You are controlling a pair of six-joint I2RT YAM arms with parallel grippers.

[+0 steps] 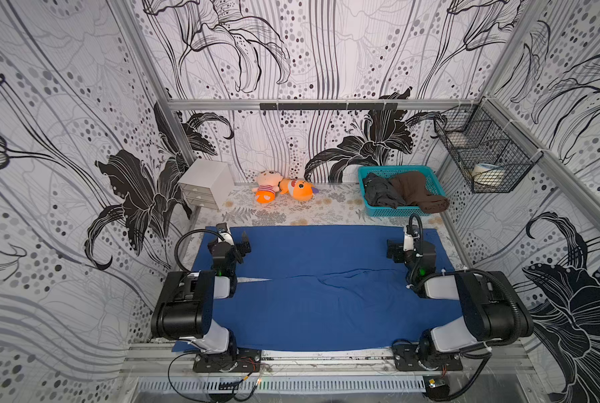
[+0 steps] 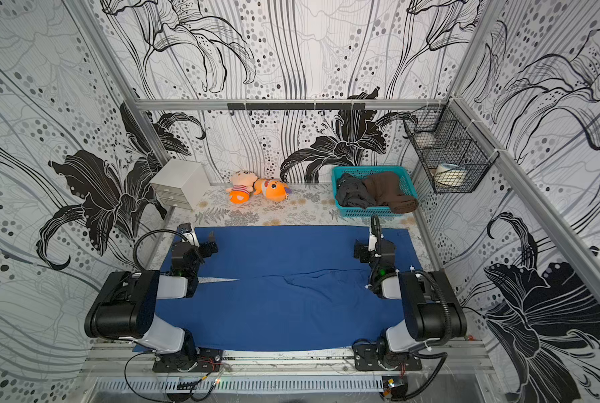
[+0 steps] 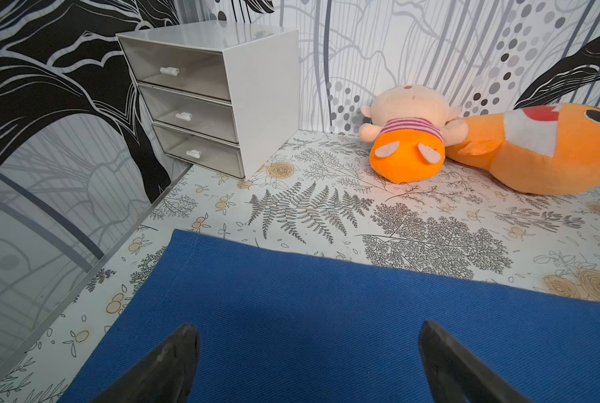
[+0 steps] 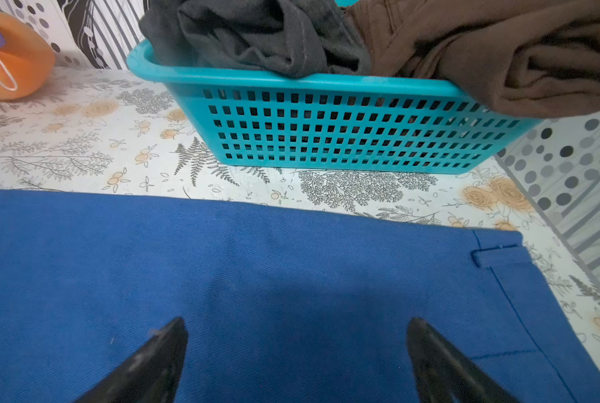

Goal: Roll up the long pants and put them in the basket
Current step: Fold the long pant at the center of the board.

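Bright, even light is falling from above in both top views, washing the back wall [image 1: 326, 69] pale at upper centre; the wide lens is splaying the side walls [image 1: 47, 174] at the frame edges. In the wrist views soft shadows are lying on the long pants [image 3: 326, 296] ahead of the left pincer [image 3: 307, 349] and right pincer [image 4: 297, 349], both blurring at the lower edge; glare is sheening the drawer unit [image 3: 222, 31].

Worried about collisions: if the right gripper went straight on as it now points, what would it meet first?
Likely the long pants under the open right gripper, if it tilts downward as it seems; if level, the teal basket beyond their far edge.
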